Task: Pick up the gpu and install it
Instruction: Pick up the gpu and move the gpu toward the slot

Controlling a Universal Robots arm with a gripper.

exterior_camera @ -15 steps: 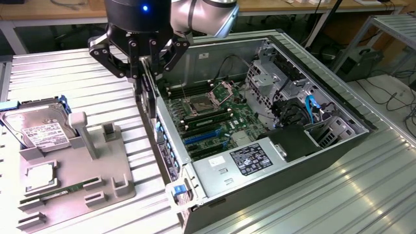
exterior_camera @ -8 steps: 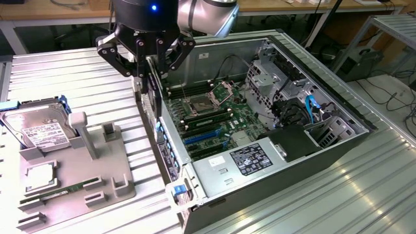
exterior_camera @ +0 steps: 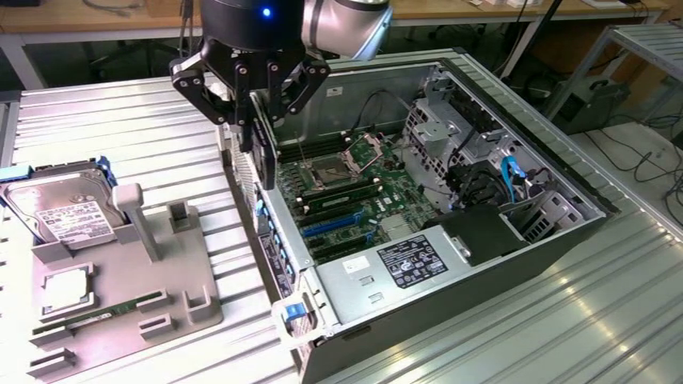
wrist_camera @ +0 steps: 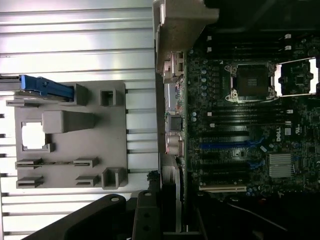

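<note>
Gripper | gpu clamped upright between jaws | over case rear edge

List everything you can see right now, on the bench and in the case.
gpu: one, black, hanging upright over the case's edge
computer case: one, dark, lying open on the table, the exterior view's right
motherboard: one, green, inside the case
power supply: one, silver with a black label, in the case
hard drive: one, silver with a white label, propped in the holder
processor chip: one, silver, flat in the holder
memory stick: one, green, in a holder slot
holder: one, grey, the exterior view's left
table: one, silvery, ribbed
gripper: one, black, shut on the gpu
</note>
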